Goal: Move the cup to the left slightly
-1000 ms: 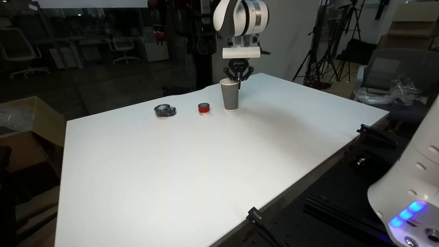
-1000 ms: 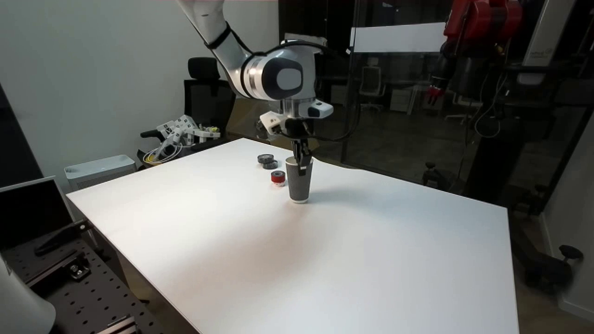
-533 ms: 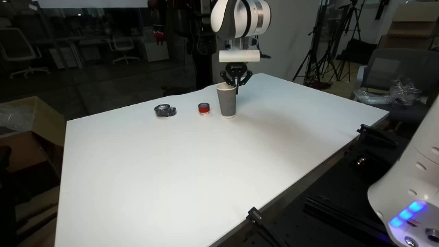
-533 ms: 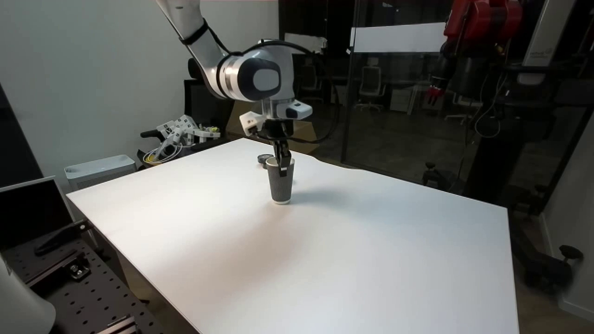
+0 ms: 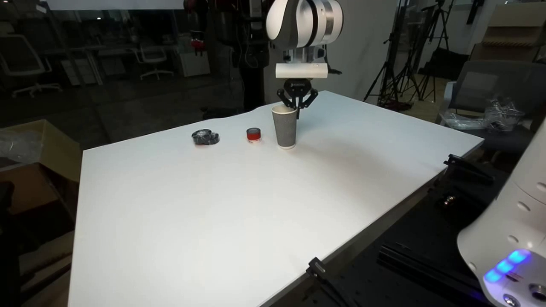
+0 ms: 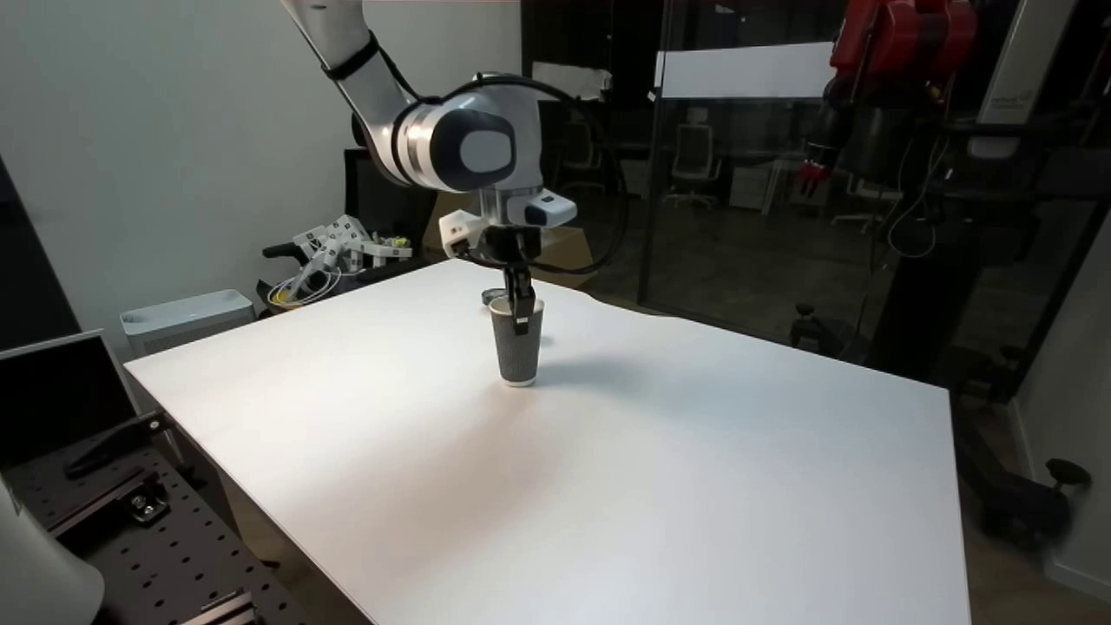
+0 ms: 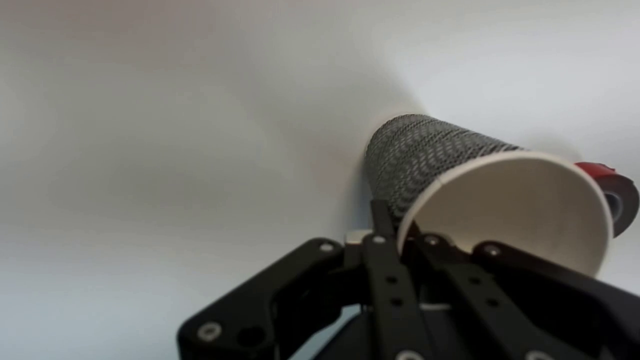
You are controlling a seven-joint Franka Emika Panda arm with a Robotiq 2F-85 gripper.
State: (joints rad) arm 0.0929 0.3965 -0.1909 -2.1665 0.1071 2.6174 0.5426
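Note:
The tapered grey-brown cup (image 5: 285,130) with a paler rim stands nearly upright at the far part of the white table; it also shows in an exterior view (image 6: 517,358) and fills the right middle of the wrist view (image 7: 430,150). My gripper (image 5: 296,111) is at its rim, shut on the cup's wall. In the wrist view the gripper (image 7: 398,225) has one finger (image 7: 381,212) outside the cup and the other inside, its tip mostly hidden by the rim. The cup's base is at or just above the table; I cannot tell which.
A small red tape roll (image 5: 254,134) lies close beside the cup and shows past its rim in the wrist view (image 7: 617,200). Flat dark rolls (image 5: 205,137) lie farther along the white table (image 5: 192,221). The table's far edge runs behind the cup.
The gripper and cup have moved together, leftward in an exterior view and slightly toward the camera in both. The cup now hides the red roll in an exterior view. The grip is unchanged.

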